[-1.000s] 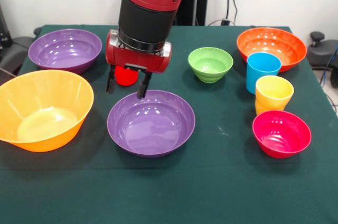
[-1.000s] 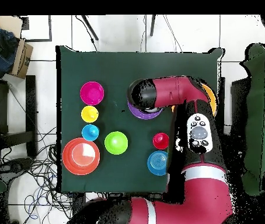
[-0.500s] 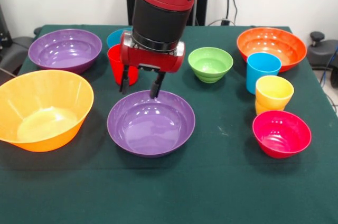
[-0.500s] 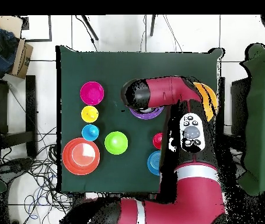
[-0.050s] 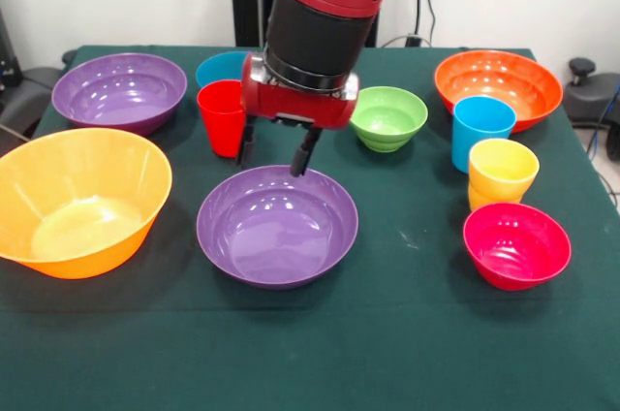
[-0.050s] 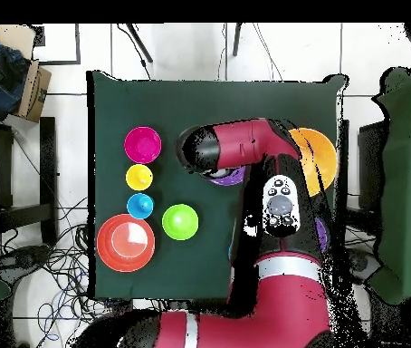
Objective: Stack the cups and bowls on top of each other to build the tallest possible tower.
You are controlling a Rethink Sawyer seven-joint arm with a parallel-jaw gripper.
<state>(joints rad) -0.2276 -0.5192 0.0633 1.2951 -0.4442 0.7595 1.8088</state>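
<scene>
The claw (image 5: 276,155) hangs with its two dark fingers spread apart and nothing between them, just above the far rim of the glossy purple plastic bowl (image 5: 277,225) at the middle of the dark green tabletop (image 5: 387,353). In the overhead view the red and black arm (image 6: 254,149) covers most of that bowl, and only slivers of purple show beside it.

Just beside the claw in the front view, a smooth red plastic cup (image 5: 222,116) stands upright, with a small blue bowl (image 5: 219,68) partly hidden behind it. On the claw's other side sits a small green plastic bowl (image 5: 387,117), apart from its neighbours.

Farther out on that side stands a light blue plastic tumbler (image 5: 481,130), just in front of the wide orange bowl (image 5: 498,87). Nearer the camera is a yellow cup (image 5: 502,174), which seems to sit in another yellow one, and beside it rests a magenta-pink bowl (image 5: 515,244).

On the opposite side, a second big purple bowl (image 5: 119,91) sits toward the far corner, and the biggest yellow-orange bowl (image 5: 77,200) stands upright at the tabletop's edge.

No brand, label or writing can be read on any piece.
</scene>
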